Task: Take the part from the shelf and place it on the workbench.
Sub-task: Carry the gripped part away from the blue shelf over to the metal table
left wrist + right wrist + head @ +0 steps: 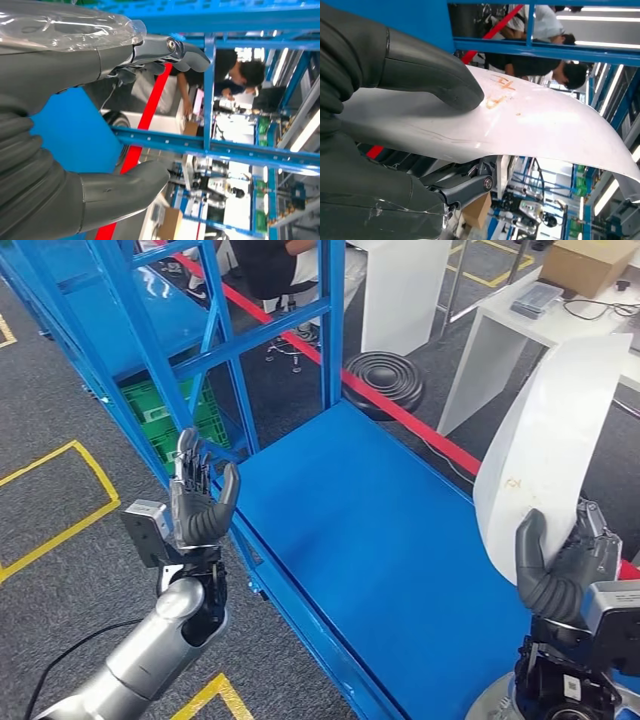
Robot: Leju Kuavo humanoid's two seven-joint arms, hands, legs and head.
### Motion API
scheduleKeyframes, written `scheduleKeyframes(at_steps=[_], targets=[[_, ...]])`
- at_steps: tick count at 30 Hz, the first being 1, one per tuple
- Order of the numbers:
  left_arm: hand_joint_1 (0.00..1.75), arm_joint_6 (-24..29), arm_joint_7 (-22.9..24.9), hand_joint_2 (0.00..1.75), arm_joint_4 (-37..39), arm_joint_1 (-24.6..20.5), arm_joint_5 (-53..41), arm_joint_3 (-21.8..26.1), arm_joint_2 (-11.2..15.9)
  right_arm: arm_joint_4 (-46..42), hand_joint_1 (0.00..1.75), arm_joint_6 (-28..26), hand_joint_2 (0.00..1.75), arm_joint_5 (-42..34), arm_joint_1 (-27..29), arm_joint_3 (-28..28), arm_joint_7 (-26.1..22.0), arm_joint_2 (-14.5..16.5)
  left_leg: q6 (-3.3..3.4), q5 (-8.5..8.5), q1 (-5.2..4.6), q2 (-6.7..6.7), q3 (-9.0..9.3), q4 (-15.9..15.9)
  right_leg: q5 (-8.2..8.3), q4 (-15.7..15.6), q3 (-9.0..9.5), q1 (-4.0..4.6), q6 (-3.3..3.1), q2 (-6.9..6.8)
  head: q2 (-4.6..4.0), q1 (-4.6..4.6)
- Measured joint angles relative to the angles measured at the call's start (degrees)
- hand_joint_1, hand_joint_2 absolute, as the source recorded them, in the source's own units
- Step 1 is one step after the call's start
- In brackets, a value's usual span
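The part is a large curved white panel [551, 450] with small orange marks near its lower end. My right hand [562, 565] grips its lower edge at the far right, thumb pressed on the front face, and holds it upright above the right end of the blue shelf deck [362, 540]. In the right wrist view the thumb [433, 75] lies on the white panel [546, 120] while the fingers clamp from behind. My left hand [198, 495] is raised at the shelf's front left corner, fingers apart and holding nothing; the left wrist view shows its thumb [124, 187] and fingers spread.
The blue shelf frame posts [226, 350] rise behind my left hand. A green crate [170, 415] sits on the floor under the shelf. A red tape line [392, 405] runs behind it. White tables [521, 330], a cardboard box [585, 260] and seated people [279, 260] lie beyond.
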Motion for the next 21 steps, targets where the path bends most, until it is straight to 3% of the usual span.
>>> scheduleKeyframes(at_steps=[2,4,6,8,10,12,13,14,15,17,19,21], targets=[[0.0,0.0,0.0,1.75,0.0,0.0,0.0,0.0,0.0,0.0,1.75,0.1,1.75,0.0,0.0,0.0,0.2,0.0,-0.79,-0.4,0.28,-1.26,-0.25,0.9,2.89,-7.6,3.68,-0.51,0.2,2.37,0.0,0.03],[0.0,0.0,0.0,1.75,-0.1,0.0,-0.1,0.0,0.0,0.0,1.75,0.3,1.75,0.1,0.0,0.1,0.4,0.0,-1.72,-0.38,0.47,-2.4,-0.89,1.3,3.1,-10.5,5.34,-0.5,-0.09,3.96,0.0,0.04],[0.0,0.0,0.0,1.75,-0.2,0.3,-0.2,0.0,0.0,0.0,1.75,0.3,1.75,0.1,-0.1,0.1,0.6,0.0,-2.58,0.01,0.74,-3.38,-1.39,1.2,3.25,-10.6,5.44,-0.17,-0.93,2.99,0.0,0.01],[0.0,0.0,0.0,1.75,-0.3,0.4,-0.2,0.0,0.0,0.0,1.75,0.3,1.75,0.1,-0.2,0.0,0.6,0.0,-3.02,-0.86,0.75,-1.66,-2.34,2.8,3.51,-10.9,5.54,-0.19,-1.79,1.65,0.0,-0.23],[0.0,0.0,0.0,1.75,-0.3,0.3,-0.2,0.0,0.0,0.0,1.75,0.3,1.75,0.2,-0.2,0.0,0.7,0.0,-3.18,-3.97,0.52,1.48,-5.59,9.4,3.58,-11.0,5.59,-0.07,-2.44,0.16,0.0,-0.63],[0.0,0.0,0.0,1.75,-0.3,0.4,-0.2,-0.1,0.0,0.0,1.75,0.3,1.75,0.2,-0.2,0.0,0.7,0.0,-3.29,-6.91,0.45,2.62,-9.76,17.4,3.49,-11.0,5.49,0.26,-2.79,-1.35,0.0,-0.86],[0.0,0.0,0.0,1.75,-0.3,0.5,-0.2,-0.1,0.0,0.0,1.75,0.3,1.75,0.3,-0.1,0.1,0.7,0.0,-3.26,-7.15,0.45,2.79,-10.82,19.2,3.44,-11.0,5.46,0.39,-2.88,-2.11,0.0,-0.9],[0.0,0.0,0.0,1.75,-0.3,0.6,-0.2,-0.1,0.0,0.0,1.75,0.3,1.75,0.3,-0.1,0.1,0.7,0.0,-3.15,-6.31,0.44,2.95,-10.61,18.6,3.39,-11.0,5.49,0.49,-2.91,-2.84,0.0,-0.96],[0.0,0.0,0.0,1.75,-0.3,0.6,-0.1,-0.1,0.0,0.0,1.75,0.3,1.75,0.3,-0.1,0.1,0.8,0.0,-2.97,-4.63,0.41,3.34,-9.11,15.6,3.33,-11.0,5.57,0.56,-2.87,-3.57,0.0,-1.01],[0.0,0.0,0.0,1.75,-0.4,0.6,-0.2,-0.1,0.0,0.0,1.75,0.3,1.75,0.3,-0.1,0.1,0.8,0.0,-2.42,-1.21,0.03,6.13,-4.53,6.9,3.04,-11.0,5.86,0.87,-2.59,-4.82,0.0,-1.18],[0.0,0.0,0.0,1.75,-0.5,0.4,-0.2,-0.2,0.0,0.0,1.75,0.3,1.75,0.3,-0.2,0.1,0.7,0.0,-1.81,-0.01,-0.5,8.07,-2.17,2.3,2.65,-11.0,6.2,1.19,-2.1,-5.89,0.0,-1.12],[0.0,-0.1,0.0,1.75,-0.6,0.4,-0.2,-0.2,0.0,0.0,1.75,0.3,1.75,0.3,-0.2,0.1,0.7,0.0,-1.23,-0.05,-0.76,6.91,-2.23,1.8,2.33,-11.1,6.55,1.2,-1.5,-7.11,0.0,-0.95]])
